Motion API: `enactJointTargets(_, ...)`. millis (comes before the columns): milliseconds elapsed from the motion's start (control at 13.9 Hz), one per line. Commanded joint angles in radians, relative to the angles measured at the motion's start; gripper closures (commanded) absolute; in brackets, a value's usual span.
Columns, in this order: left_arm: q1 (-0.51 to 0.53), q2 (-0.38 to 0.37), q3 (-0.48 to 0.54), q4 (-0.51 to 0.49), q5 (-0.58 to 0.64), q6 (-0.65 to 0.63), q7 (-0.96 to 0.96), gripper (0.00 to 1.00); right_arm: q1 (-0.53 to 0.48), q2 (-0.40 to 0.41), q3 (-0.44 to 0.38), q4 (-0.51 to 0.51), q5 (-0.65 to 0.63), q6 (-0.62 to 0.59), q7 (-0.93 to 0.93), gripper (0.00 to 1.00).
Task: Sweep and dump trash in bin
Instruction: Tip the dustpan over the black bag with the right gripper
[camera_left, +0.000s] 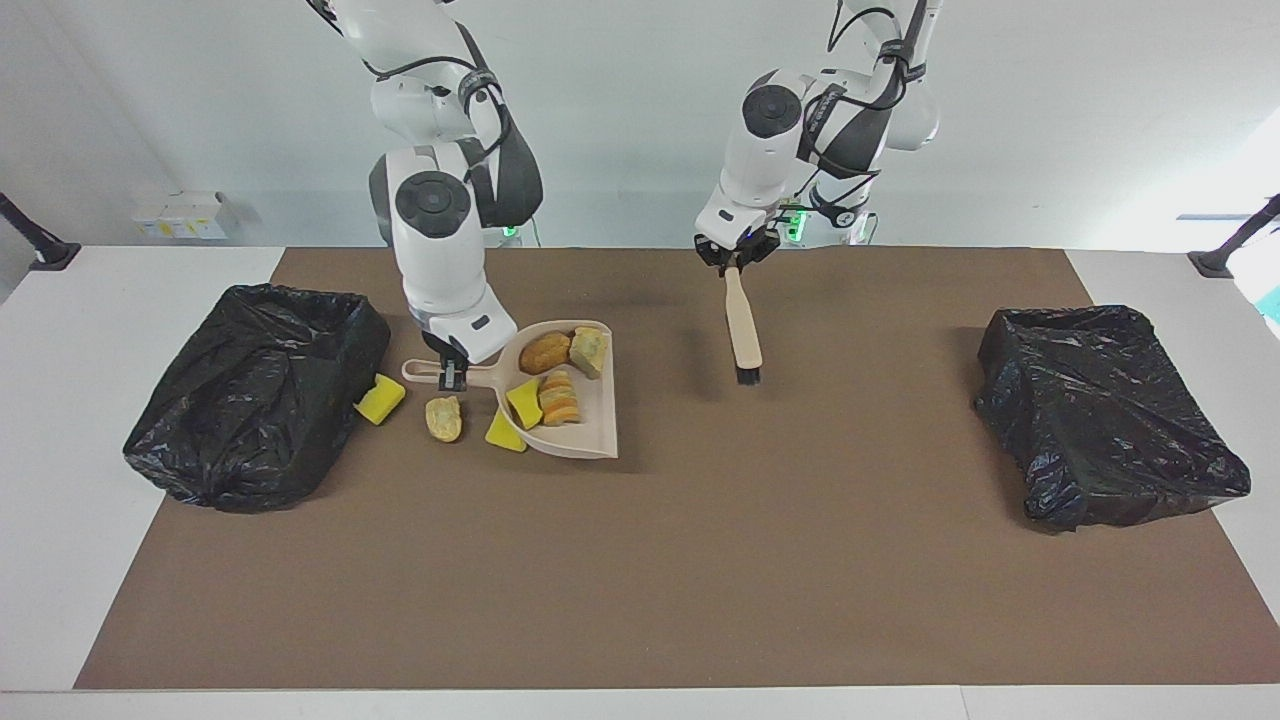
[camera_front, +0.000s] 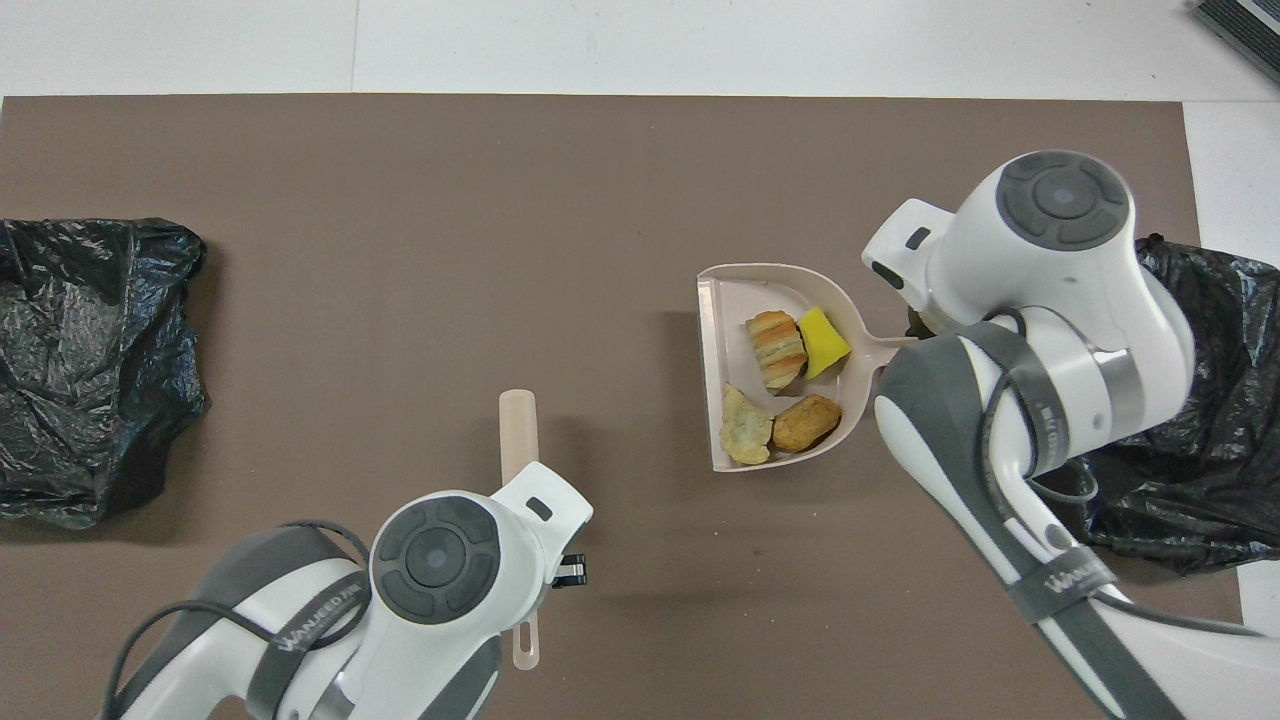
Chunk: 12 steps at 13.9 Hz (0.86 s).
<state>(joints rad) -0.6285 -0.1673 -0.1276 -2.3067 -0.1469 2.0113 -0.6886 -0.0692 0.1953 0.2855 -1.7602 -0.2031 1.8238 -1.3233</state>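
My right gripper (camera_left: 452, 375) is shut on the handle of the beige dustpan (camera_left: 592, 422), which hangs a little above the brown mat. Several pieces of trash lie in the pan (camera_front: 742, 300): a yellow sponge chunk (camera_front: 822, 338), a layered bread piece (camera_front: 775, 348), a brown lump (camera_front: 806, 422) and a pale one (camera_front: 745, 438). Three more pieces rest on the mat: a tan piece (camera_left: 443, 418) and two yellow sponges (camera_left: 380, 399) (camera_left: 500, 436), the second partly under the pan. Beside them stands the black-bagged bin (camera_left: 255, 390). My left gripper (camera_left: 733, 258) is shut on the brush (camera_left: 742, 325), bristles down over the mat.
A second black-bagged bin (camera_left: 1105, 415) stands at the left arm's end of the table. In the overhead view the right arm (camera_front: 1040, 330) covers the loose pieces and part of the bin (camera_front: 1215, 420) at its end. The brush (camera_front: 518, 430) shows past the left wrist.
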Motion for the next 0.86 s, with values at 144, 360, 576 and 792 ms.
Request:
enactJointTargets(144,-0.077,0.051,0.011,-0.048,-0.071,0.177,-0.026,1.0,-0.138,-0.077,0.001,0.016,0.013,-0.081,-0.085,1.0)
enactJointTargets(360,-0.102,0.068,0.011,-0.066,-0.114,0.185,-0.026,1.0,-0.208,-0.085,-0.019,0.015,-0.022,-0.092,-0.102,1.0)
enactJointTargets(576,-0.103,0.065,0.011,-0.089,-0.163,0.19,-0.034,1.0,-0.349,-0.103,-0.023,0.016,-0.044,-0.074,-0.235,1.0)
enactJointTargets(792,-0.105,0.066,0.011,-0.094,-0.163,0.205,-0.036,1.0,-0.473,-0.105,-0.025,0.016,-0.117,0.0,-0.406,1.0)
